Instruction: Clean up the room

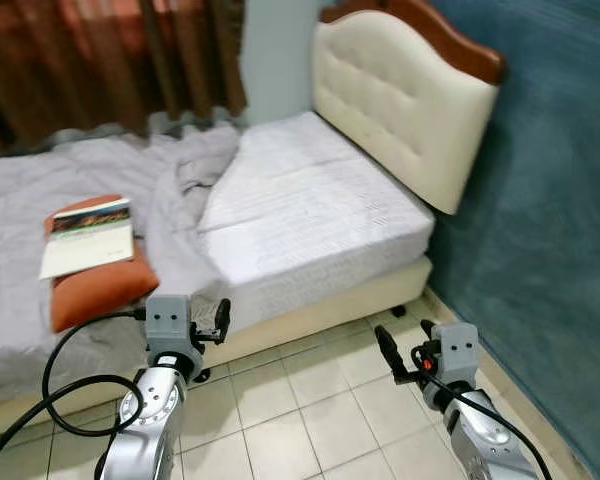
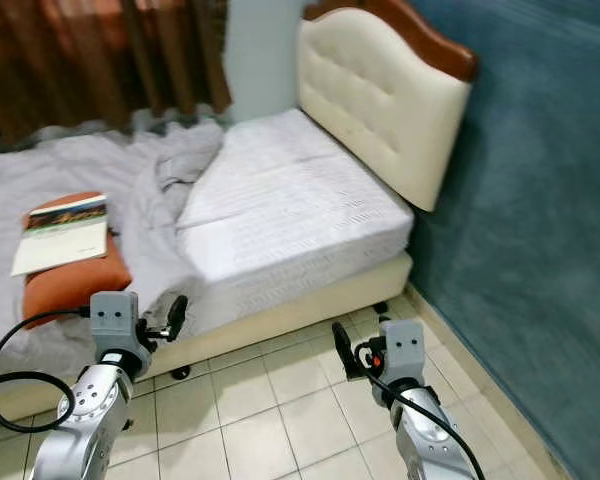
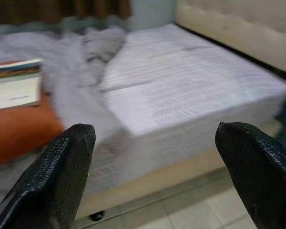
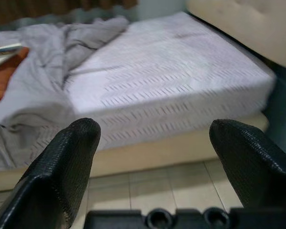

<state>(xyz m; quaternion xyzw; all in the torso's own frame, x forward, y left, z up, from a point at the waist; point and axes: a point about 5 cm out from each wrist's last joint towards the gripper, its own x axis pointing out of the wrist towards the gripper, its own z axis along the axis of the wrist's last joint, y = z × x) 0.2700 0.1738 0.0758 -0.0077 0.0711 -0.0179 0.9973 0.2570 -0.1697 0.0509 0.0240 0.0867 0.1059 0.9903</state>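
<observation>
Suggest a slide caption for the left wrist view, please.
Open left gripper faces the bed, with a book on an orange pillow.

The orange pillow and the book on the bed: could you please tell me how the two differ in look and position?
The orange pillow is soft, plump and plain rust-coloured; the book is flat, thin and stiff, cream with a dark picture band on top. The pillow rests directly on the grey blanket; the book lies on top of the pillow, overhanging its edge. Both sit on the left part of the bed, beyond both open grippers.
</observation>
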